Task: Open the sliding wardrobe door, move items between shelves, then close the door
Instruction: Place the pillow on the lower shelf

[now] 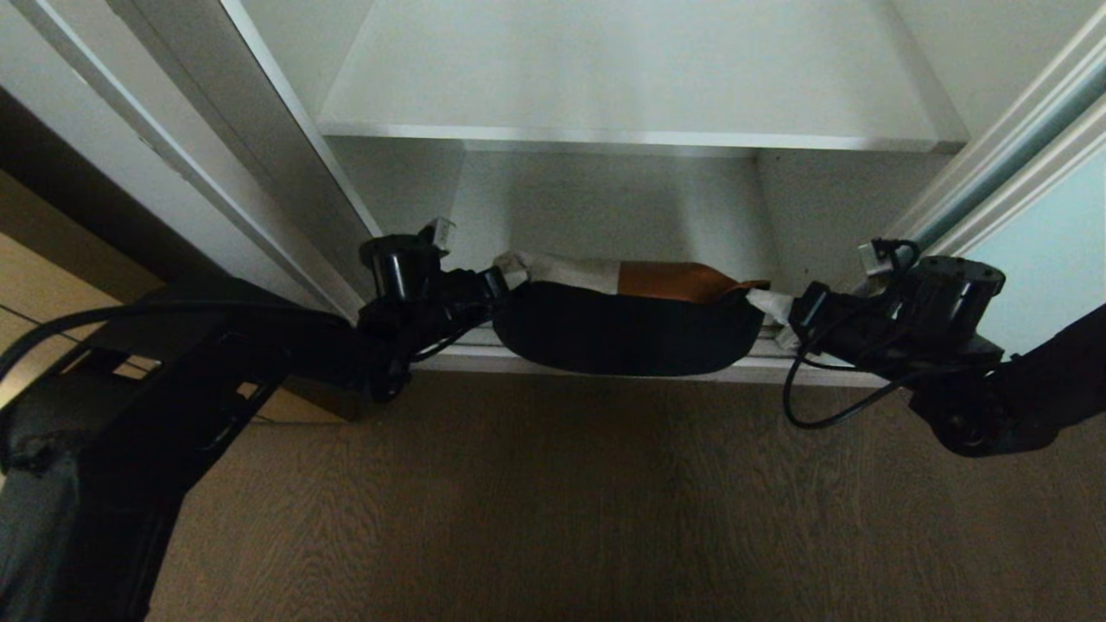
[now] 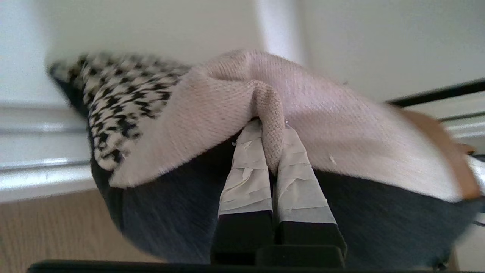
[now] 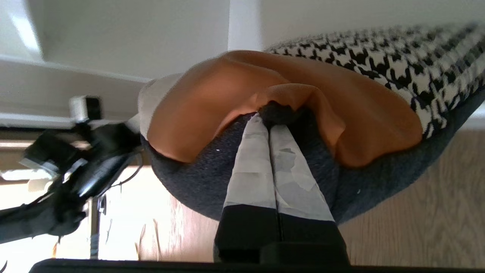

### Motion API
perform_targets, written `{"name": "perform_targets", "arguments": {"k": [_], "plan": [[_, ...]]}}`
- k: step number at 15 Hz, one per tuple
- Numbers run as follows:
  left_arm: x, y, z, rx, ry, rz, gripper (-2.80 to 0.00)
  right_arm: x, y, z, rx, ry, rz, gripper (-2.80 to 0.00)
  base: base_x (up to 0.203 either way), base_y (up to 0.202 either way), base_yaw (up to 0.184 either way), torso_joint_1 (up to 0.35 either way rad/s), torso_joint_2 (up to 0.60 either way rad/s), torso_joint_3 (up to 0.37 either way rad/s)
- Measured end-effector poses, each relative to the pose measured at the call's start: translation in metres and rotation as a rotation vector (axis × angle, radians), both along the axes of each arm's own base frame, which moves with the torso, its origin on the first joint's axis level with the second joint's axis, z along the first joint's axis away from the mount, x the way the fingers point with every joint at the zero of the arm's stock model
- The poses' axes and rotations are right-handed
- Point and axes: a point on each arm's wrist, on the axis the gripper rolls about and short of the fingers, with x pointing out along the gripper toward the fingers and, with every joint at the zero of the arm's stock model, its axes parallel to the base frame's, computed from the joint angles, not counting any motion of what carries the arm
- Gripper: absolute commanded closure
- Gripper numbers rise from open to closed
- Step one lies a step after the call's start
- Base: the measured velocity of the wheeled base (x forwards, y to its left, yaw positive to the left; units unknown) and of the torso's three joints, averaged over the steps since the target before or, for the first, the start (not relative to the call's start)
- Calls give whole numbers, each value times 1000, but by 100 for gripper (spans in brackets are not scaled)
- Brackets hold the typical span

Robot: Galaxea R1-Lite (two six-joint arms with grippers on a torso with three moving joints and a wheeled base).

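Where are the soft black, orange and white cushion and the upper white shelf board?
soft black cushion [image 1: 626, 333], head view, black front.
upper white shelf board [image 1: 639, 78], head view, top surface.

The left gripper [image 2: 271, 146] has its two taped fingers [image 2: 246, 170] pinched together on a ridge of cream knit fabric at the near edge of the cushion [image 2: 322, 125]. The cushion shows a black-and-white houndstooth piece, a dark layer beneath and a rust-orange edge at the far side, with white wardrobe surfaces [image 2: 151, 26] behind
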Motion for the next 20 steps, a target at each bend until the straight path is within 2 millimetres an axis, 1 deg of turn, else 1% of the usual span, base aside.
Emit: {"name": "perform_targets", "arguments": {"k": [1,2,4,5,6,8,11,12,13,14,16,19,20], "plan": [[5,3,-11,6,21,2,0,0,0,-7,-1,11,7,0,0,0,0,0,0,0],[7,6,-18,10,45,4,0,-2,0,-11,-3,24,25,0,0,0,0,0,0,0],[1,17,-34,27,123,-3,0,-13,0,-13,-5,45,74,0,0,0,0,0,0,0],[-3,25,-42,34,167,-18,0,-17,1,-10,-6,43,100,0,0,0,0,0,0,0],[-7,34,-50,36,202,-34,0,-19,1,-5,-6,25,116,0,0,0,0,0,0,0],[-15,46,-65,41,251,-38,0,-15,0,14,-7,-41,114,0,0,0,0,0,0,0],[-16,49,-72,38,218,-34,0,-7,4,49,-10,-129,125,0,0,0,0,0,0,0],[-14,50,-77,40,226,-31,0,-3,5,58,-11,-159,126,0,0,0,0,0,0,0],[-11,49,-81,41,223,-33,0,2,5,60,-14,-175,125,0,0,0,0,0,0,0],[-8,47,-84,40,224,-36,0,7,5,57,-16,-179,125,0,0,0,0,0,0,0],[-3,47,-90,40,233,-33,0,12,4,41,-14,-135,125,0,0,0,0,0,0,0],[12,45,-82,36,212,-31,0,6,1,4,-10,1,119,0,0,0,0,0,0,0],[17,44,-78,36,204,-28,0,4,-5,-6,-9,39,104,0,0,0,0,0,0,0]]}}
